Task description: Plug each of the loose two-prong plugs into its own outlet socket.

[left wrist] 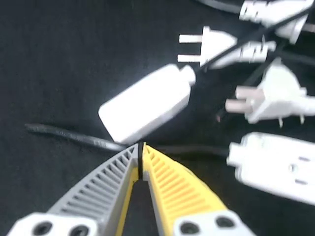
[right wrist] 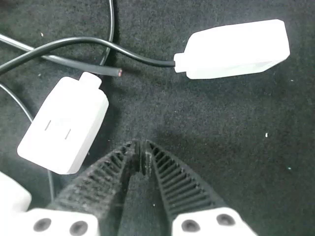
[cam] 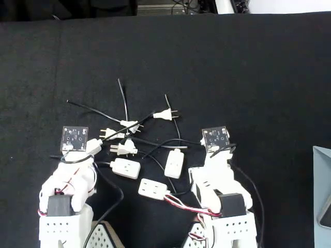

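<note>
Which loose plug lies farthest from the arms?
The plug alone at the far right of the cluster in the high view, prongs pointing right. The other plugs bunch together to its left, closer in.

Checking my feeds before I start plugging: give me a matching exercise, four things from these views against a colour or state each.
Things:
1. left gripper
2. right gripper
3. outlet socket nearest the right gripper
4. cable end beside that socket

States:
a. black fingers, shut
b. two slots facing up, nothing plugged in
c. one grey and one yellow finger, shut
d. cut off, joined to nothing

Pairs: 1-c, 2-a, 3-b, 4-d
</note>
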`<state>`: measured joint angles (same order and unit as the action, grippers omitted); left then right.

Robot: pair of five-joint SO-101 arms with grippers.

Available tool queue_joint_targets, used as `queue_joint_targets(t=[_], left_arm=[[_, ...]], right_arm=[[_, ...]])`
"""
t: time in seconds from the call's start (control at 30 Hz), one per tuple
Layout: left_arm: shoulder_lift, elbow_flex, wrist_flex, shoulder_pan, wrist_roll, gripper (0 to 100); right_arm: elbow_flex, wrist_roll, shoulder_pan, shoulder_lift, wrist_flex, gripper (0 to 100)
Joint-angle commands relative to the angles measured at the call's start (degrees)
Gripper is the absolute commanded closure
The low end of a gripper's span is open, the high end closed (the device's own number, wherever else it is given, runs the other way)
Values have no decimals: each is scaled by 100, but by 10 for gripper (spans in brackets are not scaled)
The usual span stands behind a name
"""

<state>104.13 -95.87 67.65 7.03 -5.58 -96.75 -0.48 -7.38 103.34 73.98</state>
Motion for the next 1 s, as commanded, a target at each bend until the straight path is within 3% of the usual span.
queue_joint_targets(t=[0.0,0.13,0.3,0.57,0.73,0.97], left_arm=[[18,356,-396,277,35,967],[18,347,-387,884,62,970],[9,259,-378,1297,70,970],[18,145,-431,1297,44,967],[18,145,-387,1297,26,967],[9,136,-387,1332,26,967]], right_arm=[[268,264,70,382,-105,977],[277,1503,70,374,-888,977],[971,1240,132,321,-1011,977],[1851,2154,-466,-75,-1143,925],[2774,2251,-598,-1613,-1240,925],[4857,2400,-589,-5103,-1345,924]])
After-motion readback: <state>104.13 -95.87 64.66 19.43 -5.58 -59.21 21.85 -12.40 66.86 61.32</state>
